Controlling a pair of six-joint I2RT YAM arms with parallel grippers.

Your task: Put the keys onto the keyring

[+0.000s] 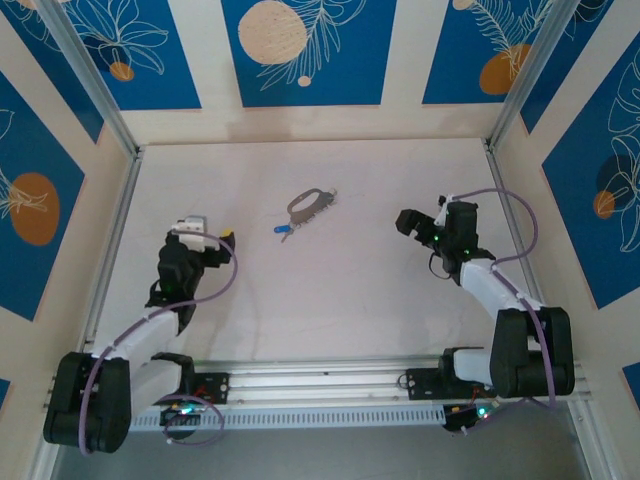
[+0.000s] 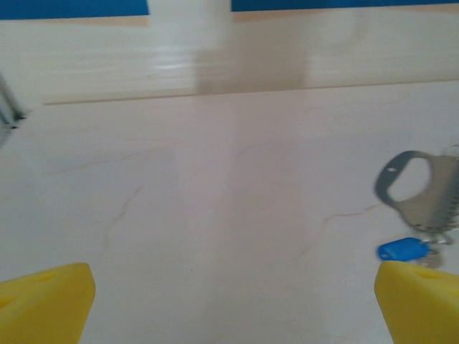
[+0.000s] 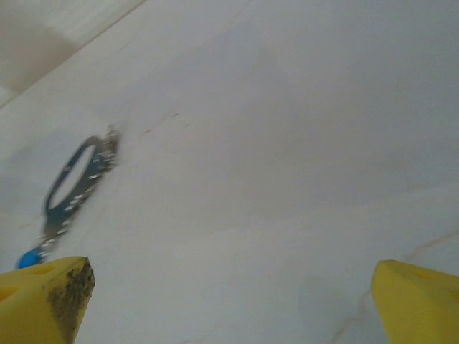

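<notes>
The keyring (image 1: pixel 308 205), a flat grey metal oval loop, lies on the table near the middle, a little toward the back. A tiny key (image 1: pixel 281 229) with a bright blue head rests at its near-left end, touching or linked to it; I cannot tell which. My left gripper (image 1: pixel 208 232) is to the left of both and stands open with nothing in it. The left wrist view has the keyring (image 2: pixel 436 197) and key (image 2: pixel 401 249) at the right edge, beside the right yellow finger (image 2: pixel 419 301). My right gripper (image 1: pixel 432 216) is open to their right, holding nothing. The right wrist view has the keyring (image 3: pixel 93 175) and key (image 3: pixel 29 258) at far left.
The pale marbled tabletop (image 1: pixel 330 290) is walled at the back and sides by blue-and-cream patterned panels (image 1: pixel 310 50). A metal rail (image 1: pixel 320 385) runs along the near edge between the arm bases. The left yellow finger (image 3: pixel 50 297) in the right wrist view has a dark smudge.
</notes>
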